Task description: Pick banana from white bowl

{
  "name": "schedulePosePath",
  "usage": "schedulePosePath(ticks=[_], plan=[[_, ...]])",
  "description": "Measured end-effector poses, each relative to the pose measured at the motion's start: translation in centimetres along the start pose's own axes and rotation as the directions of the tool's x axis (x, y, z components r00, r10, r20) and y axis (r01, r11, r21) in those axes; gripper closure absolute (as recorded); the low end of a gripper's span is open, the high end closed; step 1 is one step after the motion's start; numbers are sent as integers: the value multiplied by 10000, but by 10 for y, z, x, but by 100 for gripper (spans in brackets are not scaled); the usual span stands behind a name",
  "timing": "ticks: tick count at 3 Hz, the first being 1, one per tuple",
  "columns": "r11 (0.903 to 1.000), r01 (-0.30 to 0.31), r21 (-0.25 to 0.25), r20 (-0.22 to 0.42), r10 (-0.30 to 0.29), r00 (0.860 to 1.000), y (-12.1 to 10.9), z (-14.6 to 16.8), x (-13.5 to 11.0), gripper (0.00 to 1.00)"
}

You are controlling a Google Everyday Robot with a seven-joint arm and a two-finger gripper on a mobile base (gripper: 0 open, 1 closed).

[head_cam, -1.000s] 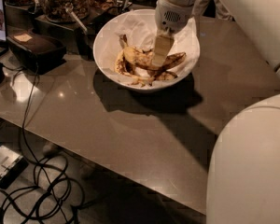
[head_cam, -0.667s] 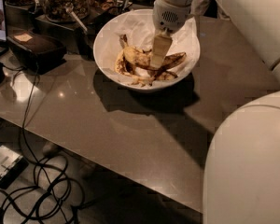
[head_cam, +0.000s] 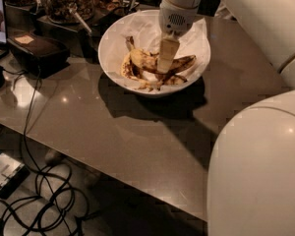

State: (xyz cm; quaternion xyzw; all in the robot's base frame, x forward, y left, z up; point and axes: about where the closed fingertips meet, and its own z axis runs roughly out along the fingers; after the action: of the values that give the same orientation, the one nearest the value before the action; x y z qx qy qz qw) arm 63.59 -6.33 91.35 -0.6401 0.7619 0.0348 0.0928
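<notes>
**Change.** Against a second ago I log almost nothing new at the working end. The pincer (head_cam: 166, 58) sits in the same spot, low inside the white bowl (head_cam: 113, 48), with its tip at the fruit. Only the arm's big white shell in my foreground shows larger. I judge the descent still going on slowly and the grasp the next step; there is no lift yet.

**Pincer.** It hangs straight down from the white wrist. The tip is touching the banana (head_cam: 140, 60) or all but touching it; I cannot tell which. I also cannot tell how far it is open, as it shows as one pale block. I log nothing as held.

**Banana.** It lies under the pincer and out to its left, on the crumpled paper lining. It is dull yellow with brown blotches, and a dark end runs out on the pincer's right. It is not yet out of the bowl.

**Peel scraps** (head_cam: 152, 85). These lie just nearer me than the pincer, thin and brown. They are not the target.

**Tabletop** (head_cam: 137, 141). Dark and glossy, it carries the bowl.

**Glass jar of nuts** (head_cam: 66, 1). It stands well to the pincer's left and beyond it.
</notes>
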Motion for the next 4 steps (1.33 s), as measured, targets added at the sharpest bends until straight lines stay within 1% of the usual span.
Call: schedulePosePath(ticks=[2,3,4], plan=[[9997,-102,-238,-44,101,9999,-3,13,2,44],[9995,-97,-315,-90,94,9999,-3,17,2,37],[9996,-134,-252,-147,131,9998,-2,18,3,56]])
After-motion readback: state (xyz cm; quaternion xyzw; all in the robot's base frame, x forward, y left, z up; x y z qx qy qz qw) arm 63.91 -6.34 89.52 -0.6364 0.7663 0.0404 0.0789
